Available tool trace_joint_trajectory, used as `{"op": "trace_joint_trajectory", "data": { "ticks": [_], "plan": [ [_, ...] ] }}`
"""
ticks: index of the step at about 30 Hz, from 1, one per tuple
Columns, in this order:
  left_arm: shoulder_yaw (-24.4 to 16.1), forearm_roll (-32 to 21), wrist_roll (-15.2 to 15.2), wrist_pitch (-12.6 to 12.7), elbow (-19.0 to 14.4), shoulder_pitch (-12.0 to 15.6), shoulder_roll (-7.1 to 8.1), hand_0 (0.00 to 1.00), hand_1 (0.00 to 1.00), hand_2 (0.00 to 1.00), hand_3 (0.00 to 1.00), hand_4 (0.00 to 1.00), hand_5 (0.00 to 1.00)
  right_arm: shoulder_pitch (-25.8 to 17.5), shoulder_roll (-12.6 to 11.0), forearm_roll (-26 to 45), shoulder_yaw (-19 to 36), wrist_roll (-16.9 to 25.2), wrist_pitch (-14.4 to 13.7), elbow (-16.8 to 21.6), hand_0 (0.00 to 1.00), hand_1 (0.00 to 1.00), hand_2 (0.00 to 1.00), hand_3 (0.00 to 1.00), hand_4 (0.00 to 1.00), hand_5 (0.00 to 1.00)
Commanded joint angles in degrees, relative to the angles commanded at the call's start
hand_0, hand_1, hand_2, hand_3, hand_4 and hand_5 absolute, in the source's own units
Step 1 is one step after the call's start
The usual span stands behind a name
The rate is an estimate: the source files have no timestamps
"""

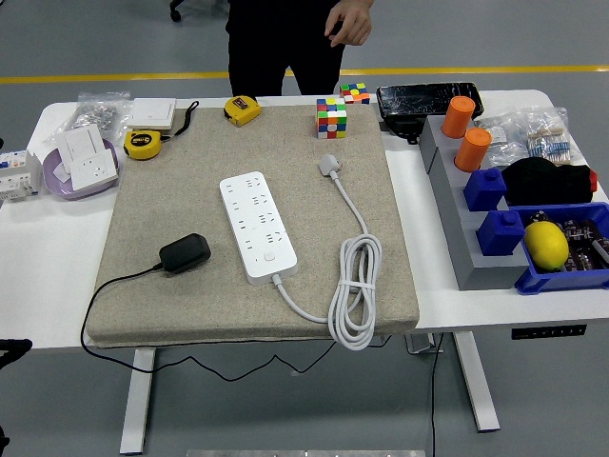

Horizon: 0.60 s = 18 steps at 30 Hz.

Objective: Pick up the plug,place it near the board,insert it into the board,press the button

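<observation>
We are not holding the light, rigid black plastic plug (pixel 185 253); no robot fingers are visible.

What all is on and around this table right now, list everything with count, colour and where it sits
Black plug: 1, mat's left, cable trailing off the edge.
Power strip: 1, white, mat centre.
Coiled cord: 1, white, right of strip.
Mat: 1, beige, on white table.
Tape measures: 2, yellow, far left of mat.
Puzzle cubes: 2, multicoloured, far edge.
Orange cylinders: 2, right side.
Lemon: 1, yellow, in blue bin.
Purple dish: 1, far left, holding a white socket.
Person's hand: 1, raised beyond the table.
Robot part: black, lower-left edge.
</observation>
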Motion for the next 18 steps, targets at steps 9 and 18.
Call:
{"op": "trace_joint_trajectory", "data": {
  "ticks": [9, 18],
  "plan": [
    [-0.24, 4.28, 0.1, 0.43, -0.25, -0.16, 0.0, 0.925, 0.957, 0.896, 0.868, 0.998, 0.738, 0.08, 0.16, 0.08, 0.14, 0.06, 0.01, 0.0, 0.918, 0.869, 0.812, 0.794, 0.998, 0.998],
    [-0.5, 7.85, 0.59, -0.07, -0.59, -0.27, 0.0, 0.998, 0.998, 0.986, 0.779, 0.998, 0.643, 0.07, 0.13, 0.16, 0.18, 0.09, -0.02, 0.0, 0.917, 0.868, 0.812, 0.794, 0.998, 0.998]
  ]
}}
